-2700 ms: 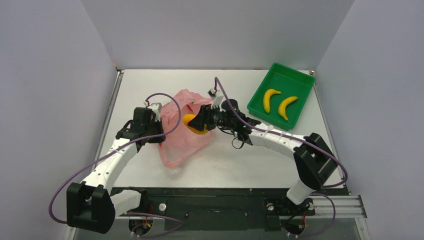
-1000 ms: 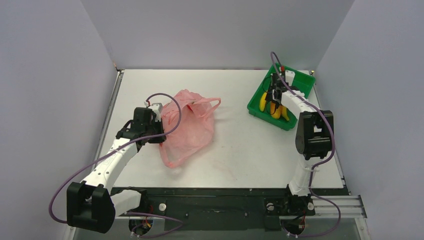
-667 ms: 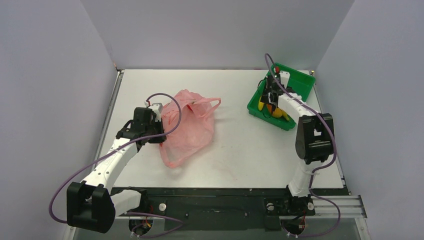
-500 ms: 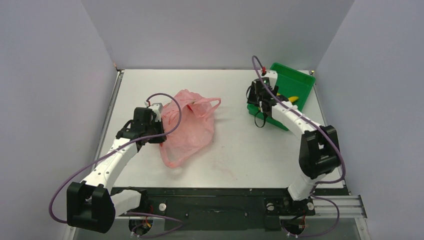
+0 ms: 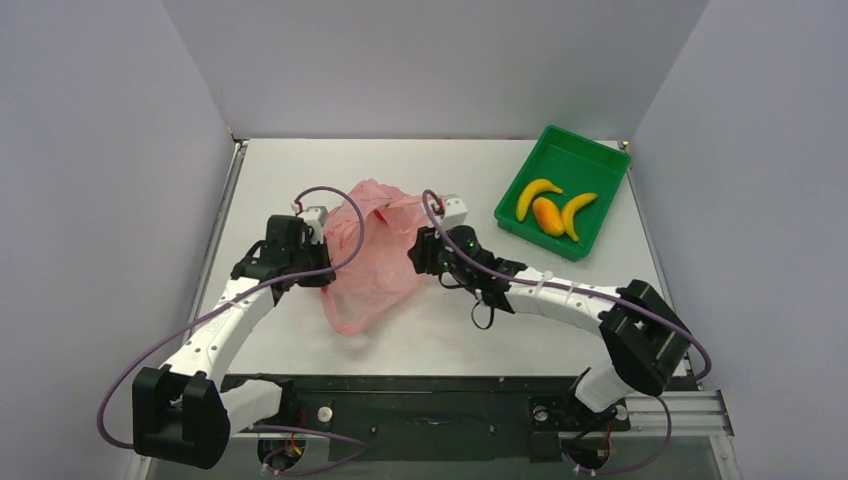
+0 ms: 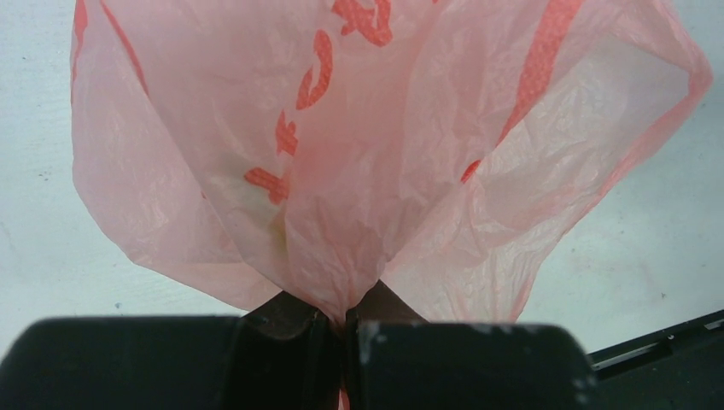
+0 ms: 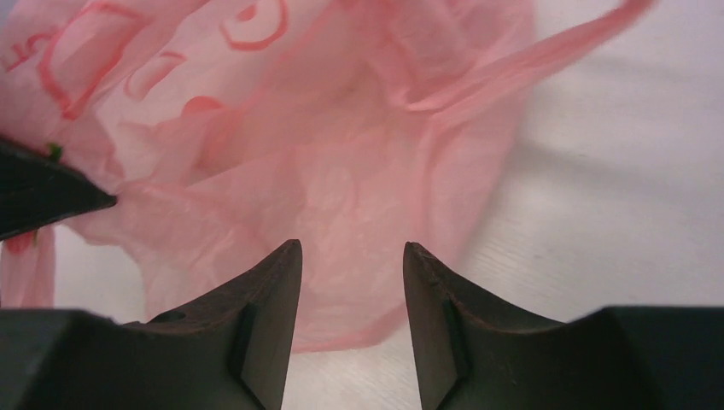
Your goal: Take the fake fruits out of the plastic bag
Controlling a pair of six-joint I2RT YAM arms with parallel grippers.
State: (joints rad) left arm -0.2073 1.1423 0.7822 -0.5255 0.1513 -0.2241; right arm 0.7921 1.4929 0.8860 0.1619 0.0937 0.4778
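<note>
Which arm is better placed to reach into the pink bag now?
Right. The right gripper is open and empty, pointing at the plastic bag. The left gripper is shut on a fold of the bag, so it is busy.

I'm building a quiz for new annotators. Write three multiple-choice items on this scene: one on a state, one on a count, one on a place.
1. The left gripper is: A) shut on the plastic bag B) wide open C) out of view
2. How many bananas lie in the green tray? A) one B) two C) four
3. Where is the mango? A) inside the bag B) beside the bag C) in the tray, between the bananas
Answers: 1 A, the left wrist view shows it pinching the pink film; 2 B, two yellow curves lie there; 3 C, the orange piece sits between them.
</note>
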